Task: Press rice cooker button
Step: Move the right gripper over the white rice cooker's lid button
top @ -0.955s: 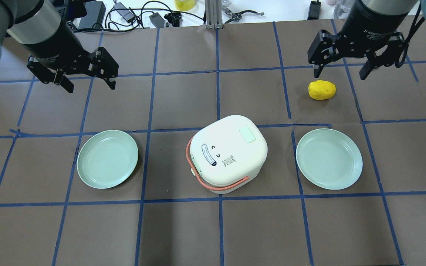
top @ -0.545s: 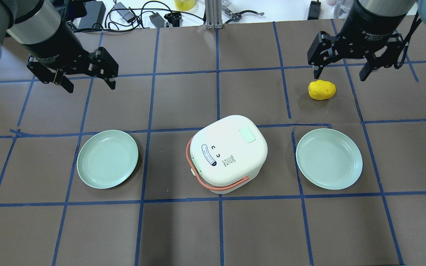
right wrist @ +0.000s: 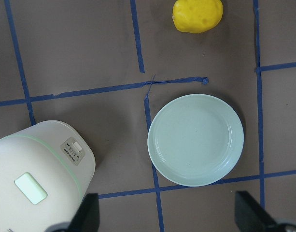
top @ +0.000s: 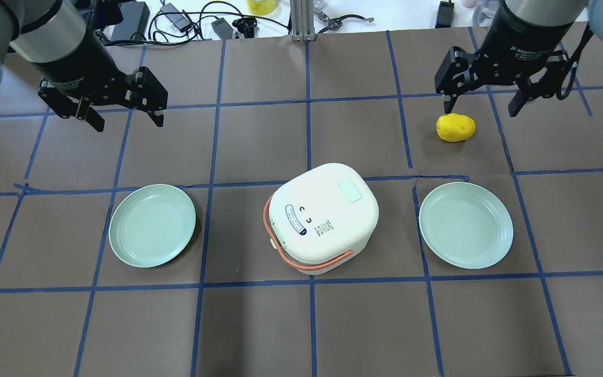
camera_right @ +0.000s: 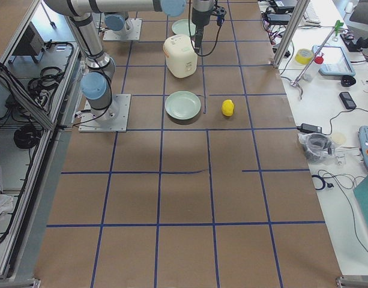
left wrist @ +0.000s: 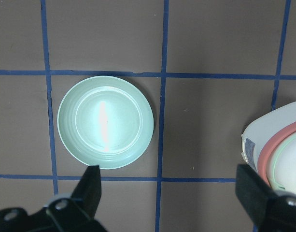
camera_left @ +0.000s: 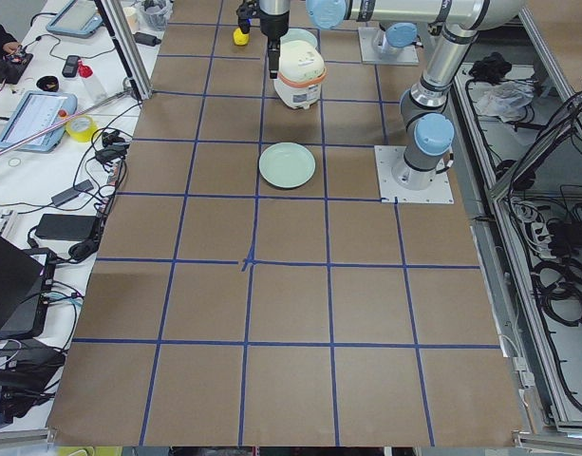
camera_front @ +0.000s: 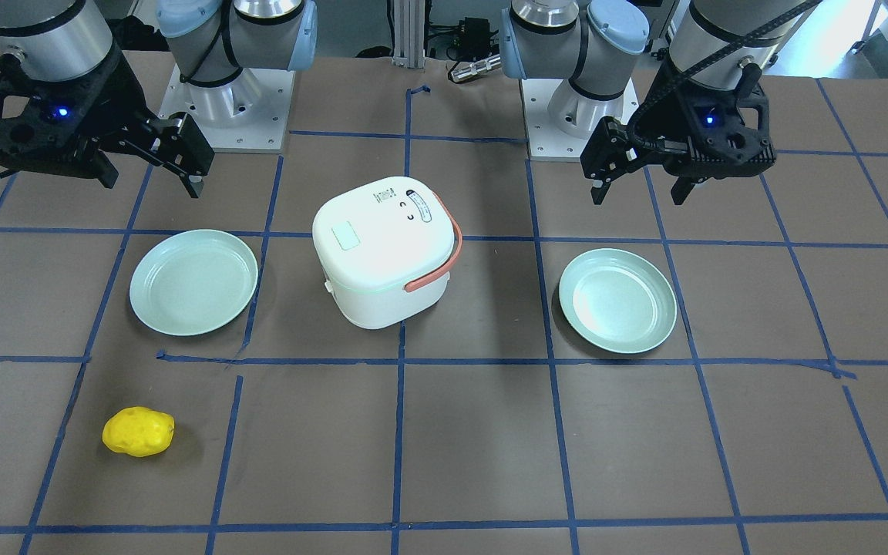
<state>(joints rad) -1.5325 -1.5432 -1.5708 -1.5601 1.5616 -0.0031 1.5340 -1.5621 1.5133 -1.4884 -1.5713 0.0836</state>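
The white rice cooker [top: 322, 225] with an orange handle stands at the table's middle, lid closed. Its pale mint button [top: 349, 190] sits flush in the lid's top, toward the far right corner. The button also shows in the front view [camera_front: 348, 236] and the right wrist view [right wrist: 31, 188]. My left gripper [top: 127, 121] is open and empty, high over the far left of the table. My right gripper [top: 479, 107] is open and empty, high over the far right. Both are well away from the cooker.
A mint plate [top: 152, 225] lies left of the cooker and another mint plate [top: 466, 225] lies right of it. A yellow potato-like object [top: 456, 127] lies near the right gripper. Cables and gear line the far table edge.
The right gripper has shifted very slightly above the yellow object. The left gripper and the cooker have not moved.
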